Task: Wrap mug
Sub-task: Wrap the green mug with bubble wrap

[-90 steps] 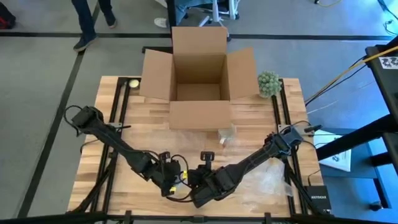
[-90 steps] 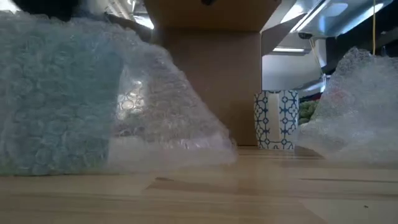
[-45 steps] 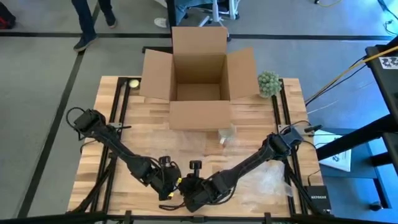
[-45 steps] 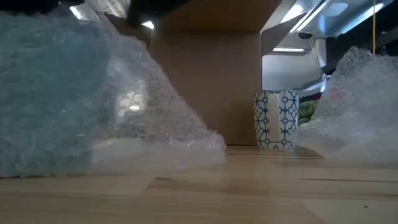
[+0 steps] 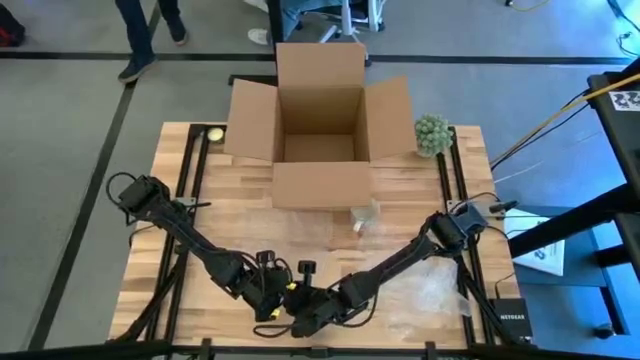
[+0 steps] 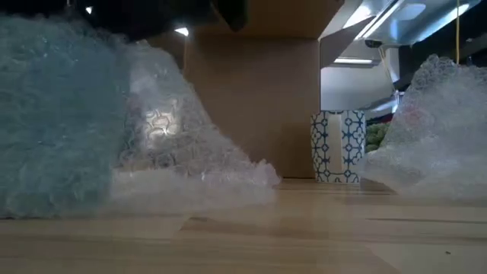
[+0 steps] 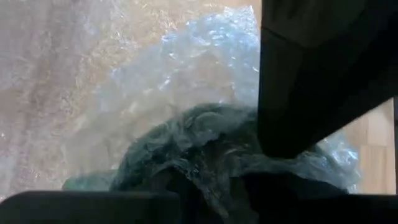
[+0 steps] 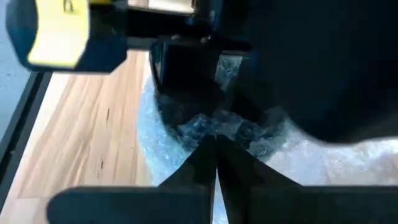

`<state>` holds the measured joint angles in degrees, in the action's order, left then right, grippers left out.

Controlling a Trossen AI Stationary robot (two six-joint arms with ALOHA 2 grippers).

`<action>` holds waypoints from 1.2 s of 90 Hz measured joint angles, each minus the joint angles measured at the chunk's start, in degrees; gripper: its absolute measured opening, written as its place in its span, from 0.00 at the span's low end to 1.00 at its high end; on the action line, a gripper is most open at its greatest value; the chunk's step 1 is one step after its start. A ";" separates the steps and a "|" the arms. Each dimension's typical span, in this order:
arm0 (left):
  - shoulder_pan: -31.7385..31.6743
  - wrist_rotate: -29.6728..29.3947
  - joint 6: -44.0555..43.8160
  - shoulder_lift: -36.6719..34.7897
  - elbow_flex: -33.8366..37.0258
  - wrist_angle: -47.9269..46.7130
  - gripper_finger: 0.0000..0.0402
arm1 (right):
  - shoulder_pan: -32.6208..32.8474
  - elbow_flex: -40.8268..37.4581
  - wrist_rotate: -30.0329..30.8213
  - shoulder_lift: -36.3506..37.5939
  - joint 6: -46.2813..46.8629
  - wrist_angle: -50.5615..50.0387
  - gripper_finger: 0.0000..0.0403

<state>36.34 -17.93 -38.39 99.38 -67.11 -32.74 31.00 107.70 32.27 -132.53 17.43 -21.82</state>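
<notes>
A white mug with a blue pattern (image 6: 338, 147) stands upright on the table in front of the cardboard box (image 5: 320, 120), touched by no gripper. A clear bubble wrap sheet (image 6: 152, 144) lies across the table's near left part, its near edge lifted. My left gripper (image 5: 272, 298) and my right gripper (image 5: 303, 308) meet at the table's near edge, the right one shut on that bunched edge, the left one's fingers apart around a green mug. In the right wrist view my right gripper (image 8: 215, 146) is shut, with my left gripper's dark fingers (image 8: 180, 68) right beyond it. My left gripper holds the green mug with bubble wrap around it; its fingertips are hidden by the wrap and the other gripper. My right gripper pinches a crumpled bunch (image 8: 211, 127) of the wrap between its two fingertips, right beside the left gripper. The bunch is raised off the table and the rest slopes down to it.
The open cardboard box stands at the table's far middle. A second heap of bubble wrap (image 5: 425, 295) lies near the right front corner. A green knobbly ball (image 5: 432, 133) sits at the far right and a small pale ball (image 5: 213, 134) at the far left.
My right gripper has moved toward the table's left and near edges, closing up to my left gripper. The bubble wrap sheet has been gathered: its free edge has slid toward the grippers and its slope stands steeper.
</notes>
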 joint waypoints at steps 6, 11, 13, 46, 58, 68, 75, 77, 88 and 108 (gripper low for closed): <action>0.07 0.40 -0.18 -1.43 0.00 -0.01 0.24 | 0.00 0.00 -0.31 0.00 -0.13 0.00 0.00; 0.07 0.96 -0.28 -2.72 0.00 -0.07 0.24 | -0.02 0.00 -0.35 0.02 -0.17 -0.02 0.00; 0.07 1.10 -0.32 -3.26 0.00 -0.18 0.24 | -0.02 0.00 -0.35 0.02 -0.17 -0.04 0.00; 0.46 -1.28 -0.49 -11.14 -0.09 -3.23 0.24 | -0.02 -0.04 -1.46 0.02 -0.39 -0.33 0.00; 0.46 -2.74 -0.26 -11.22 -0.08 -1.83 0.24 | -0.02 -0.04 -1.74 0.02 -0.46 -0.35 0.00; 0.37 -2.37 -0.20 -9.10 -0.07 -2.18 0.24 | 0.00 -0.04 -1.81 0.02 -1.22 -0.42 0.00; 0.37 -2.05 -0.20 -6.83 0.07 -2.28 0.24 | 0.00 -0.07 -1.81 0.02 -1.22 -0.42 0.00; 0.37 -1.71 -0.21 -6.16 0.07 -2.26 0.24 | 0.00 -0.07 -1.83 0.02 -1.22 -0.46 0.00; 0.37 1.38 -0.54 -2.22 0.07 -2.52 0.24 | 0.00 -0.07 -1.81 0.02 -1.25 -0.46 0.00; -0.11 2.96 -0.44 2.46 -0.28 -1.26 0.24 | 0.00 -0.09 -1.90 0.02 -1.27 -0.22 0.00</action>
<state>36.22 -14.97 -38.83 101.84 -67.40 -34.00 31.00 107.61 30.37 -132.51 16.16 -22.04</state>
